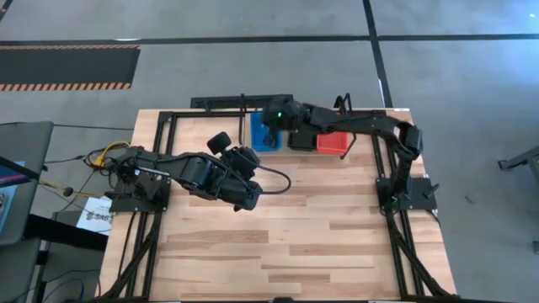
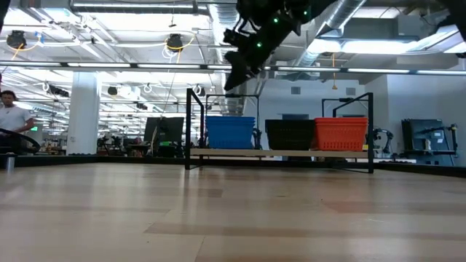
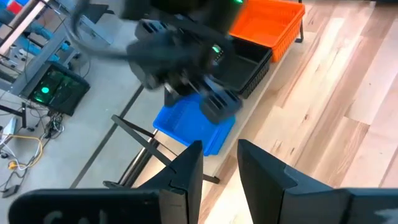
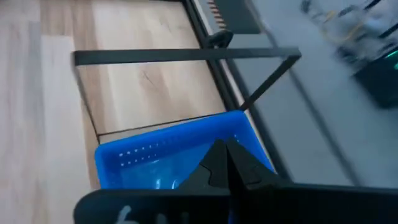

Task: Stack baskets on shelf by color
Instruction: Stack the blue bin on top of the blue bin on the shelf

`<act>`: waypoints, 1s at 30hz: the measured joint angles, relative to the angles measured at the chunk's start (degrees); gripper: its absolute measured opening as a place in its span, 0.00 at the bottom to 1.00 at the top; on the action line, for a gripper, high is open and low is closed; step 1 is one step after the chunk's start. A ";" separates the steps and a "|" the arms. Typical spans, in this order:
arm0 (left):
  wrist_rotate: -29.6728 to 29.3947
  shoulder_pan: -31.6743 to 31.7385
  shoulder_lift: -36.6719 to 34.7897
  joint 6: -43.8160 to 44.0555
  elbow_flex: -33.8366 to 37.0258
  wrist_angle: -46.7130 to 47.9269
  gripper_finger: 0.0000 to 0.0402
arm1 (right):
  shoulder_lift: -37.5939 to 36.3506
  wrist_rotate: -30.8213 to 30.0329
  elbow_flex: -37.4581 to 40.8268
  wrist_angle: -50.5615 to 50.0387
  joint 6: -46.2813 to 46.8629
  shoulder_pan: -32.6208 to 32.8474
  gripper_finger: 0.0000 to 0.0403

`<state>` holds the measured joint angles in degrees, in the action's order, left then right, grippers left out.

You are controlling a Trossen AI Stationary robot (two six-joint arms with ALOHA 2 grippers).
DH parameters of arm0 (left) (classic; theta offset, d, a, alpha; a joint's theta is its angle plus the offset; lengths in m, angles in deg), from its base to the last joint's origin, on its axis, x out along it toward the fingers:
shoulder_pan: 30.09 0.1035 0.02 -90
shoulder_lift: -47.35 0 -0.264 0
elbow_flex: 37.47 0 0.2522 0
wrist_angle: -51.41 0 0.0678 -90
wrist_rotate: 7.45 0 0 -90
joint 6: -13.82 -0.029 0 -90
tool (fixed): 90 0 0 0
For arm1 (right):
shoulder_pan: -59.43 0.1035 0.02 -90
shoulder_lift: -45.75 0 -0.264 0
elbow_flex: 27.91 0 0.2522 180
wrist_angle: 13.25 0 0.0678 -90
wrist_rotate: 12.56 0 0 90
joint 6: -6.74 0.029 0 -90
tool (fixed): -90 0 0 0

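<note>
The shelf stands along the table's far edge. On its board stand blue baskets, black baskets and red-orange baskets, side by side; how many are nested in each pile I cannot tell. My right gripper hangs shut above the blue pile, well clear of it in the low view. My left gripper waits open and empty over the table's left half, pointing at the shelf.
The shelf's black end loop rises just beyond the blue pile. Bare plank tabletop stretches from the shelf to the near edge. Cables and equipment lie off the table's left side. A person stands far back in the room.
</note>
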<state>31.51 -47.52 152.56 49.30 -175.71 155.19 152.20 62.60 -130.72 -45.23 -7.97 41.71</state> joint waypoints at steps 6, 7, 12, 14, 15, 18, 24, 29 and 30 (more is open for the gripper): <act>1.31 0.00 0.00 0.62 0.00 -0.05 0.22 | 0.66 16.78 -0.14 -2.75 6.49 -6.79 0.00; 1.31 0.00 0.00 0.68 0.00 -0.03 0.22 | 0.66 20.44 -0.14 -2.71 7.63 -7.81 0.00; 1.29 0.00 0.00 0.53 0.00 -0.03 0.22 | 0.57 32.23 -0.17 -2.97 10.22 -10.30 0.00; 1.29 0.00 0.00 0.51 0.00 -0.03 0.22 | 0.57 32.91 -0.17 -3.23 10.38 -10.19 0.00; 1.27 0.00 0.00 0.51 0.00 -0.03 0.22 | 0.57 33.09 -0.17 -3.96 10.38 -9.90 0.00; 1.26 0.00 0.00 0.42 0.00 -0.03 0.22 | 0.57 35.74 -0.17 -7.38 9.66 -8.97 0.00; 1.22 0.00 0.00 0.31 0.00 -0.03 0.22 | 0.57 32.44 -0.14 -13.21 5.37 -5.70 0.00; 1.21 0.00 0.00 0.59 0.00 -0.02 0.22 | 1.00 20.35 -0.15 -12.06 2.00 -3.09 0.00; 1.20 0.00 0.00 0.60 0.00 -0.03 0.22 | 1.51 17.21 -0.19 -11.48 1.22 -2.57 0.00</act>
<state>32.71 -47.52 152.56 49.90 -175.71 155.17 153.71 79.81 -130.90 -56.71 -6.75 39.14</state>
